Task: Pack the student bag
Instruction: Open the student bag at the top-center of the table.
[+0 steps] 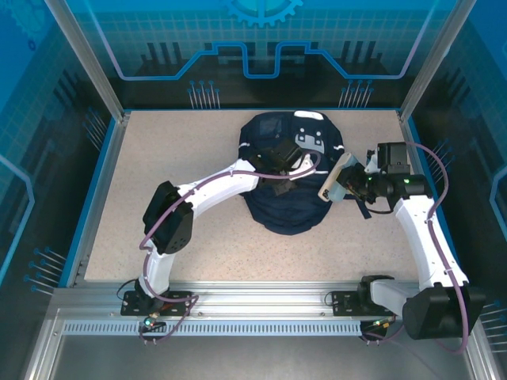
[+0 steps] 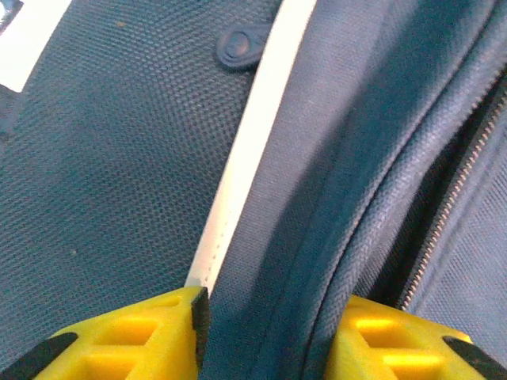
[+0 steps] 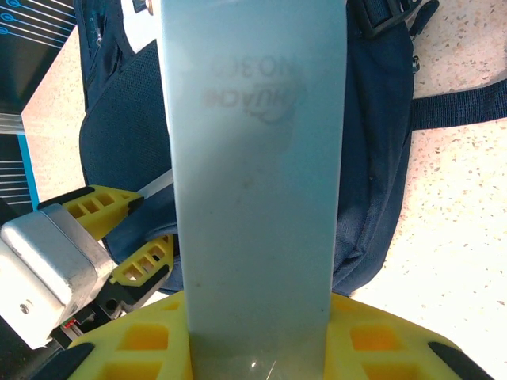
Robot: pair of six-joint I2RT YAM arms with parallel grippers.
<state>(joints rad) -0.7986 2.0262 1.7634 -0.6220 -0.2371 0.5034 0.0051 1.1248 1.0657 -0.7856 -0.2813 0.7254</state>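
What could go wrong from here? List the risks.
1. The left end effector pinches just a fold of the student bag beside its zipper; the fabric may slip free.
2. The right end effector holds the pale flat item by one end; it could pivot or snag on the bag.

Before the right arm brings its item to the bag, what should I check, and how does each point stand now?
1. Left gripper pinches a fold of the student bag: ok.
2. Right gripper clamps the pale flat item: ok.
3. Bag opening is wide enough for the item: cannot tell; the left wrist view shows zipper teeth but no gap.
4. The two grippers are apart in the top view: ok.
5. Bag rests on the table: ok.
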